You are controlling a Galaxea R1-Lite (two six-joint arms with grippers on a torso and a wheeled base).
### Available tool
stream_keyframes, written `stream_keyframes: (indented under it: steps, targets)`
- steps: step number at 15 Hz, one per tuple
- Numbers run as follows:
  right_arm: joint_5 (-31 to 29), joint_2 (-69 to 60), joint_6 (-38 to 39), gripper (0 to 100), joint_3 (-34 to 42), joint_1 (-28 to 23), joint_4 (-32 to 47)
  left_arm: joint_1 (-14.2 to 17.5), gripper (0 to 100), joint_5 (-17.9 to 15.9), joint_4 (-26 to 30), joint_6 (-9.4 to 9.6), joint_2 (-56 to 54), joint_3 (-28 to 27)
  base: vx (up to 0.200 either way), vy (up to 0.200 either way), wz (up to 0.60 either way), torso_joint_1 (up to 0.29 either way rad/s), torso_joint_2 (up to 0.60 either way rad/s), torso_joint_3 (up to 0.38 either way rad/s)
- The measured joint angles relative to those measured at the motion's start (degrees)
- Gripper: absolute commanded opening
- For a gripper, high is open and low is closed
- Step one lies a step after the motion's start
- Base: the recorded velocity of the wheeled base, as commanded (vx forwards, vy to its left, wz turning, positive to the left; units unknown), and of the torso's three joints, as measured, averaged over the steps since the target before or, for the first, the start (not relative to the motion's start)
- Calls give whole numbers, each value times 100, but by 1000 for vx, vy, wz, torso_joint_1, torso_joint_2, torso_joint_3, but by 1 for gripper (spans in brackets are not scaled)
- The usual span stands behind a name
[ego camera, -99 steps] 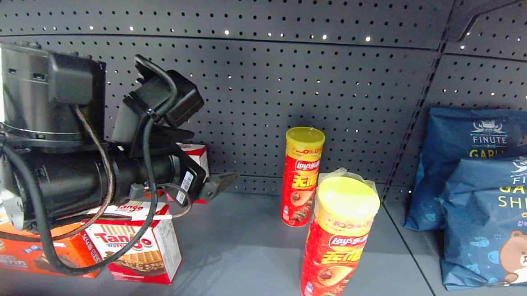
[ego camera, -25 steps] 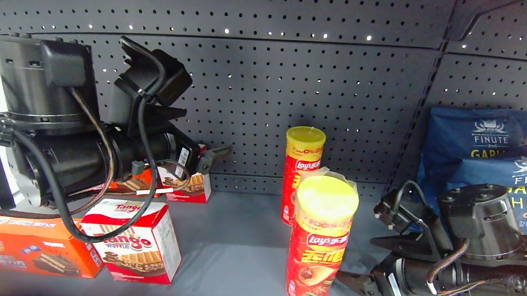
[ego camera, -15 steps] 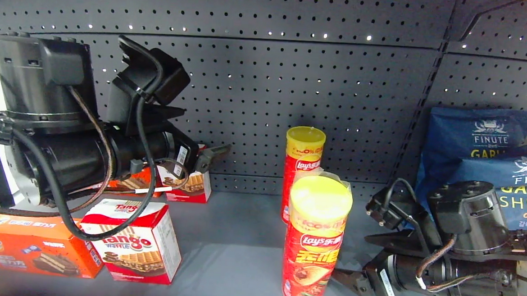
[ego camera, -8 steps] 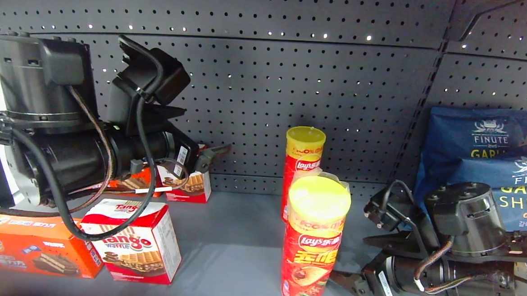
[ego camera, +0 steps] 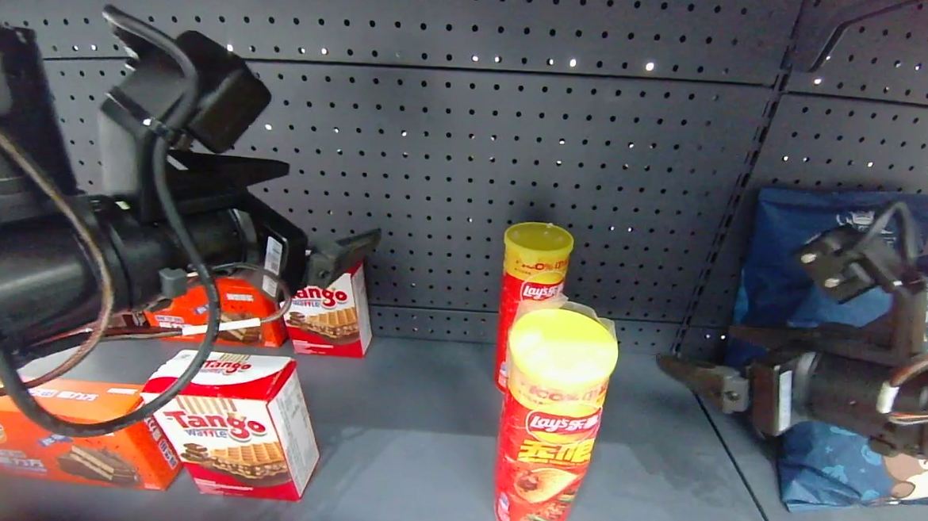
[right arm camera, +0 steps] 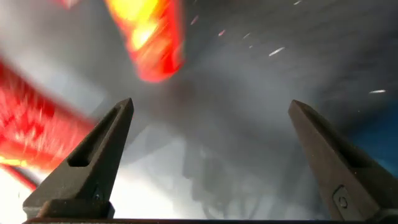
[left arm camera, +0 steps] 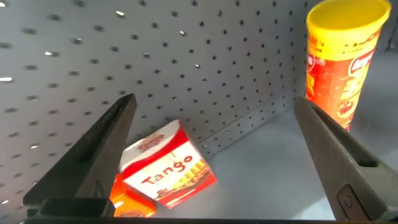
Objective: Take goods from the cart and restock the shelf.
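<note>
The near can (ego camera: 555,424) stands upright at the shelf's (ego camera: 422,457) front, straight before the far can (ego camera: 534,296), I'd judge to keep one tidy row (lids up). My right pincer (right arm camera: 210,104) hangs to its right, apart from it, spread wide and empty. My left pincer (left arm camera: 216,101), by the boxes (ego camera: 330,309), is likewise wide open and bare.
</note>
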Motion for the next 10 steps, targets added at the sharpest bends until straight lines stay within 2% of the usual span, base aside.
stream_keyframes:
  steps: [3, 5, 7, 10]
  targets:
    - [22, -1169, -11, 100, 588, -730, 5, 273, 100, -99, -101, 0, -757, 669, 0, 0, 0, 0, 0, 0]
    - [0, -2039, -9, 100, 1248, -1167, 9, 499, 100, -335, -110, 13, -1389, 1279, 0, 0, 0, 0, 0, 0]
    - [-11, -2949, -22, 100, 1897, -1587, 20, 694, 100, -406, -110, 22, -2174, 1957, 0, 0, 0, 0, 0, 0]
    - [-41, -4344, -57, 100, 2970, -2043, 46, 837, 100, 38, 13, 39, -3524, 3065, 0, 0, 0, 0, 0, 0]
